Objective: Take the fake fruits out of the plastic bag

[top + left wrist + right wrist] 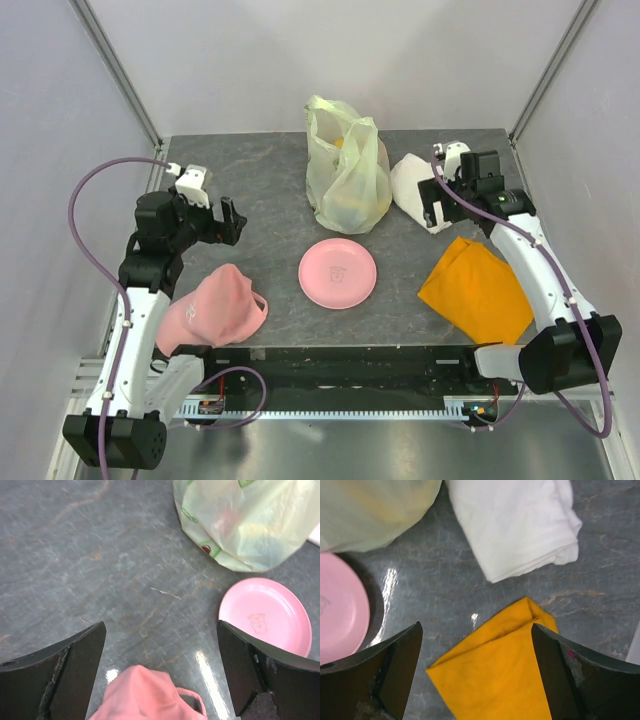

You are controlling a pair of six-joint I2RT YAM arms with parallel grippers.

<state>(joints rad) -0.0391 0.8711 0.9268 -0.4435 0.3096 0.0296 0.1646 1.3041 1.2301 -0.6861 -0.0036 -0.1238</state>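
**Both hands open over the table, the fake fruits inside the bag**

You see the plastic bag [347, 170] standing on the table [260, 170] in the upper middle of the top view. The fake fruits [345, 205] show only as blurred yellow and reddish shapes through its thin wall. Your left hand [228, 222] hangs at the left of the frame with its fingers wide apart, near the pink cap [215, 308] and the pink plate [338, 273]. Your right hand [438, 208], at the upper right, is spread too, over the white cloth [412, 185] and the orange cloth [478, 290].
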